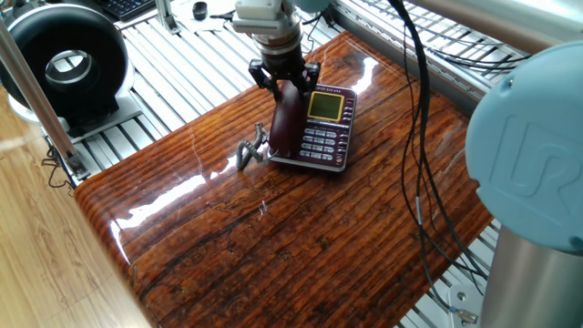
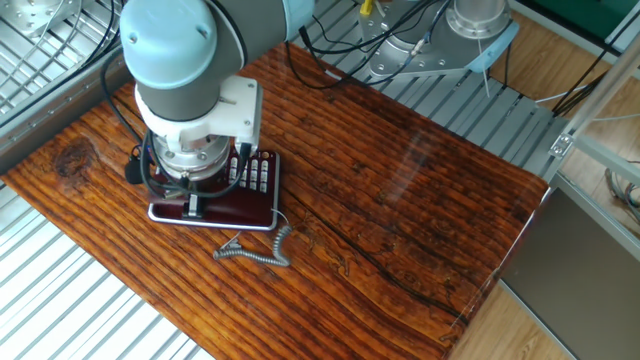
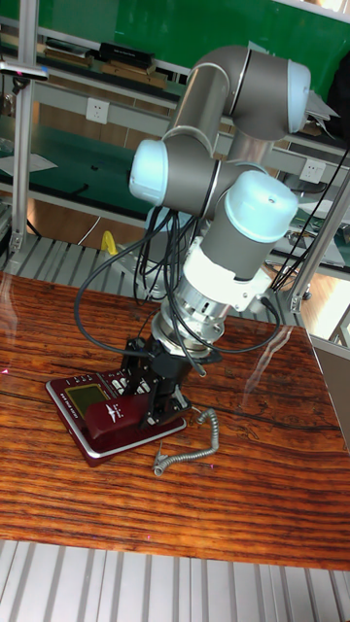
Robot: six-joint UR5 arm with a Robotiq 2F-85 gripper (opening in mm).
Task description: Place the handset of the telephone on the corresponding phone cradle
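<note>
The gripper has its fingers clamped on the handset, which sits over the cradle along the phone's side, just below the fingers. Judging by this, seat it well: lower straight, keep it parallel to the channel, and let go only once both ends rest flat. The cord trails on the surface beside.
</note>
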